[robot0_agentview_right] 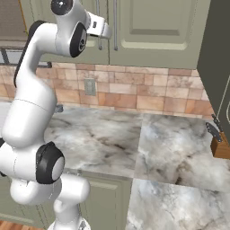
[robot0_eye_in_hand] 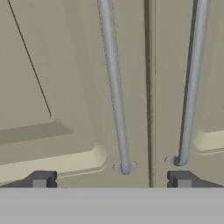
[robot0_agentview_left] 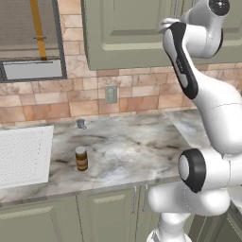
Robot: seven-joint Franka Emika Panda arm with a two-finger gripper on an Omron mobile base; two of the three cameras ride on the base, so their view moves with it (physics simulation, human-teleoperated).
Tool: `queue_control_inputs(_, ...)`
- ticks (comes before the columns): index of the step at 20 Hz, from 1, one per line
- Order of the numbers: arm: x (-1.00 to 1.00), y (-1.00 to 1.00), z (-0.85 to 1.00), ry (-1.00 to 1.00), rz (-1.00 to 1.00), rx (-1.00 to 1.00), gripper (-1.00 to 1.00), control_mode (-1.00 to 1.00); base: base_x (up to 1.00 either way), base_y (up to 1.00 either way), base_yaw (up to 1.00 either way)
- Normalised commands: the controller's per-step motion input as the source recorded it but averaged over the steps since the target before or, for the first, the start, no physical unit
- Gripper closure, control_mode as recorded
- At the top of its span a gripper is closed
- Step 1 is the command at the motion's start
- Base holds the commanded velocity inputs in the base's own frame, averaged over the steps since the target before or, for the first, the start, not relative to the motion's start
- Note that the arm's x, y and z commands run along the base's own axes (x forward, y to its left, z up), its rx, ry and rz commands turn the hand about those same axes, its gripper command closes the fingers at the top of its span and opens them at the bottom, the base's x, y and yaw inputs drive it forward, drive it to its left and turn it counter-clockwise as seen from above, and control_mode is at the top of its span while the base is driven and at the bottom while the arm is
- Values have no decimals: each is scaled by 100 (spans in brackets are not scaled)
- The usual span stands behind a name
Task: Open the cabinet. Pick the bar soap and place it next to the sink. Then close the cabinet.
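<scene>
At the far left of the left base view the white, finely gridded sink [robot0_agentview_left: 23,153] is set into the marble worktop [robot0_agentview_left: 132,146]. Just right of it a brown jar [robot0_agentview_left: 82,158] with a whitish-grey lid stands upright on the stone, apart from the basin, and a small grey fitting [robot0_agentview_left: 81,124] sits behind it near the brick wall. An outlet plate [robot0_agentview_left: 111,94] is fixed to the bricks above. Higher up hangs the cabinet [robot0_agentview_left: 127,33], sage green, both doors shut. In the hand view its two long silver handles, the left handle [robot0_eye_in_hand: 114,87] and the right handle [robot0_eye_in_hand: 190,83], run on either side of the seam between the doors. The jaws [robot0_eye_in_hand: 111,180] stand wide apart, holding nothing, just in front of the doors, with the left handle's lower end between them. At the far right of the right base view a wooden block [robot0_agentview_right: 220,146] rests on the worktop.
</scene>
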Motion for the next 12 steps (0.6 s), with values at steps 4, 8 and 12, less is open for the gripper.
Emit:
queue_control_inputs(4, 40, 0, -9, 0, 0, 0, -100, -100, 0, 0, 0)
queue_control_inputs(8, 41, 0, -10, 0, 1, 0, 100, -100, 0, 0, 0)
queue_control_inputs(12, 39, 0, -11, -2, 2, 0, 100, -100, 0, 0, 0)
